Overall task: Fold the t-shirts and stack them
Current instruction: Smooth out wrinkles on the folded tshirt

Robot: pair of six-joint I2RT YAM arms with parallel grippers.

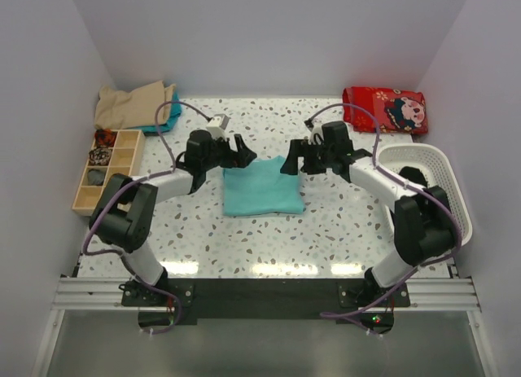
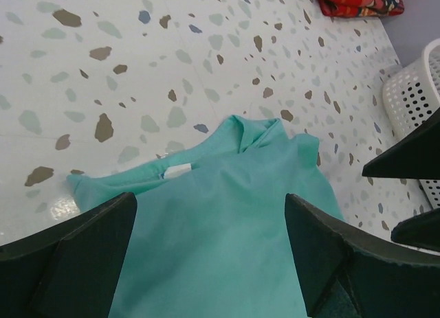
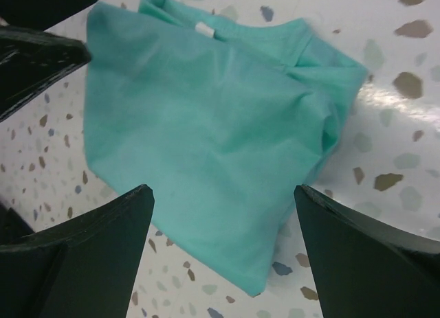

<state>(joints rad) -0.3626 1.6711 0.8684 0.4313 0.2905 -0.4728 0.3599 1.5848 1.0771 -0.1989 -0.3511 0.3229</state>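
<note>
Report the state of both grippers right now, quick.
Left gripper: open, holding nothing, above the teal t-shirt.
Right gripper: open, holding nothing, above the same shirt.

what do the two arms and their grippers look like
The left arm and right arm have white links between bulky black joints. A lilac cable loops along each. The left gripper and right gripper are black with broad wedge-shaped fingers. The left wrist carries a white block.

A folded teal t-shirt (image 1: 262, 190) lies centre on the speckled table (image 1: 326, 230). Tan shirt (image 1: 130, 106) at ten o'clock, tray (image 1: 122, 159) nine, red cloth (image 1: 384, 108) two, basket (image 1: 423, 150) three.
</note>
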